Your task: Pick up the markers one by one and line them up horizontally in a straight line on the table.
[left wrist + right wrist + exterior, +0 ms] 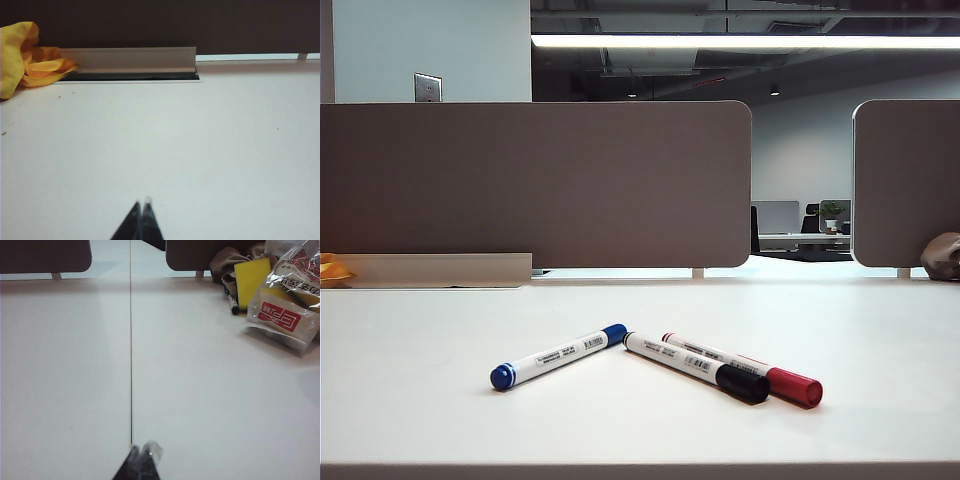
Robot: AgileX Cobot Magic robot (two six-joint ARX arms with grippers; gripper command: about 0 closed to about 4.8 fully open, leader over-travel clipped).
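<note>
**Markers loose on table, both grippers clenched empty**

While neither arm appears in the exterior view, the white table (410, 380) fills its lower half, backed by grey-brown divider panels (535, 185) that partly hide the room behind. Three markers lie near the front edge: the blue marker (558, 356) angled apart to the left, the black marker (695, 367) and red marker (742, 369) side by side, seemingly touching; label print is illegible. The left gripper (141, 204) is clenched on nothing over bare table, a yellow cloth (20, 57) cut off at frame edge. The right gripper (141, 449) is likewise clenched empty, near a table seam (131, 360).
</note>
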